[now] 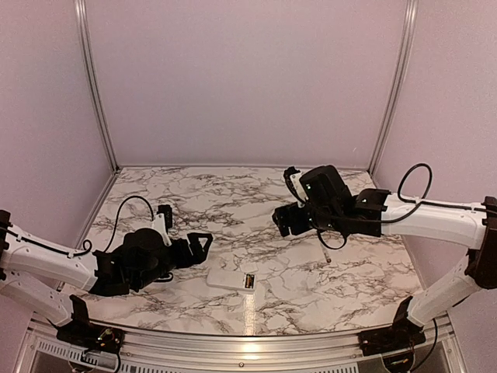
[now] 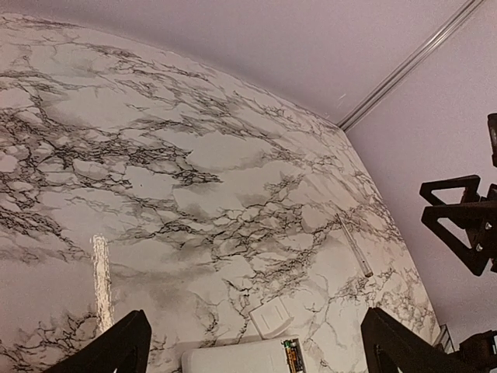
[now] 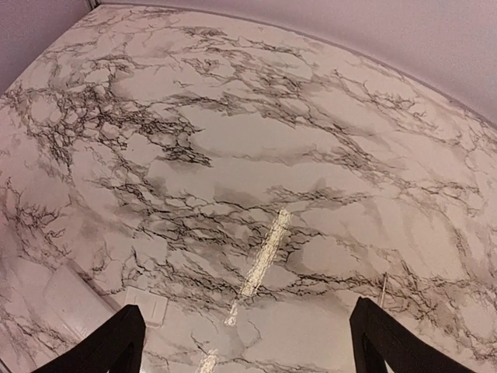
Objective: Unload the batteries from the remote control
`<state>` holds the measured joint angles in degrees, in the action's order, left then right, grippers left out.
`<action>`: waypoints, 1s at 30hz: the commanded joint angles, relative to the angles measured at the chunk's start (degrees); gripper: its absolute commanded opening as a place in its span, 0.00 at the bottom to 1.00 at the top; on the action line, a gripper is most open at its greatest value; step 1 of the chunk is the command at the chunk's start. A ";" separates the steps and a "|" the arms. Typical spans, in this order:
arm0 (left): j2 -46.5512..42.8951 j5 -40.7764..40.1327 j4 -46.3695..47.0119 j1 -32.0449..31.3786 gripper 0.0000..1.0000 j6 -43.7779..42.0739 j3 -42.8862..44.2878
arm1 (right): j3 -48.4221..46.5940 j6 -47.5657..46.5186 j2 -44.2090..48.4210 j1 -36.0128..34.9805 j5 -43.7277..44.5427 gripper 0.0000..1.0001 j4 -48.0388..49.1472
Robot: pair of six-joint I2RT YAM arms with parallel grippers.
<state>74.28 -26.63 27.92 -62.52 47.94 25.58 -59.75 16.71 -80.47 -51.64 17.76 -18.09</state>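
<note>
The remote control [image 1: 230, 278] is a flat white slab lying near the front middle of the table. Its open compartment shows the batteries [image 1: 249, 280], gold-orange and dark; they also show in the left wrist view [image 2: 293, 356]. The detached white back panel [image 2: 272, 318] lies just beyond the remote [image 2: 237, 360]. My left gripper [image 1: 200, 245] is open and empty, just left of the remote; in its own view [image 2: 255, 326] the jaws stand wide apart above it. My right gripper [image 1: 283, 219] is open and empty, raised behind and right of the remote. Its own view [image 3: 246, 309] shows the panel [image 3: 146, 305].
A thin pale pen-like stick [image 1: 326, 252] lies right of the remote, under the right arm, and shows in the left wrist view [image 2: 355, 247]. Pink walls with metal corner rails [image 1: 93, 85] enclose the marble table [image 1: 233, 194].
</note>
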 commanded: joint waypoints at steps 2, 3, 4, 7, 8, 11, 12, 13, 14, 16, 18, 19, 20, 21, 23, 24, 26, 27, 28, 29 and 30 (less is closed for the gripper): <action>-4.66 -1.26 -2.99 -0.23 0.99 -6.55 -1.22 | 1.39 6.90 0.61 -0.35 7.85 0.90 -11.50; -5.20 -1.12 -3.42 -0.23 0.99 -7.12 -1.24 | 2.80 8.25 1.04 -0.31 8.71 0.90 -12.33; -5.65 -0.83 -3.79 -0.23 0.99 -7.67 -1.28 | 3.74 9.33 1.24 -0.31 9.42 0.89 -13.15; -6.91 0.51 -4.27 -0.23 0.99 -9.19 -1.22 | 5.88 11.80 1.62 0.14 9.94 0.87 -14.89; -7.11 1.12 -4.42 -0.19 0.99 -9.67 -1.03 | 6.43 11.95 1.41 0.88 8.67 0.86 -14.91; -7.55 2.79 -5.05 -0.19 0.98 -10.84 -0.61 | 8.23 11.35 1.09 4.72 3.41 0.84 -13.93; -7.70 2.96 -5.56 -0.15 0.98 -10.99 -0.40 | 8.97 11.03 1.18 6.21 1.05 0.83 -13.45; -7.86 3.06 -6.07 -0.14 0.98 -11.16 -0.24 | 9.72 10.75 1.23 7.67 -0.47 0.83 -12.91; -8.06 3.03 -6.38 -0.14 0.98 -11.47 -0.16 | 10.27 10.32 1.21 8.82 -1.58 0.83 -12.47; -8.61 3.08 -6.70 -0.14 0.98 -11.80 -0.12 | 11.12 9.66 0.91 10.93 -3.40 0.82 -11.69; -8.98 2.91 -6.95 -0.08 0.97 -11.89 -0.05 | 12.03 9.27 0.33 12.81 -4.68 0.80 -10.97; -9.04 2.90 -7.12 -0.06 0.97 -11.91 -0.01 | 12.37 9.08 0.08 13.58 -5.39 0.79 -10.51; -9.17 2.90 -7.29 -0.06 0.97 -11.95 0.07 | 12.86 8.78 -0.17 14.34 -6.04 0.78 -9.98; -9.20 2.97 -7.47 -0.06 0.97 -11.98 0.14 | 13.08 8.50 -0.47 15.34 -6.85 0.77 -9.45; -9.44 3.12 -7.96 0.15 0.97 -12.11 0.32 | 13.21 8.30 -1.34 16.16 -7.74 0.75 -8.72; -9.53 3.25 -8.23 0.31 0.97 -12.15 0.42 | 13.18 8.31 -1.76 16.29 -7.82 0.74 -8.41; -9.97 3.43 -8.61 0.74 0.97 -12.02 0.27 | 13.18 8.46 -2.88 16.39 -7.74 0.74 -7.78; -10.22 3.43 -8.90 0.93 0.97 -12.01 0.21 | 13.23 8.56 -3.51 16.39 -7.78 0.73 -7.49; -10.48 3.43 -9.12 1.10 0.96 -12.07 0.13 | 13.29 8.64 -4.32 16.41 -7.62 0.73 -7.07; -10.79 3.43 -9.31 1.31 0.96 -12.01 0.01 | 13.22 8.86 -5.22 16.40 -7.17 0.73 -6.86; -11.14 3.39 -9.41 1.53 0.96 -11.92 -0.13 | 13.13 9.13 -6.09 16.44 -6.77 0.72 -6.65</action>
<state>65.06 -23.79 20.75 -61.80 36.80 25.21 -46.63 25.47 -83.66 -35.66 11.16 -27.00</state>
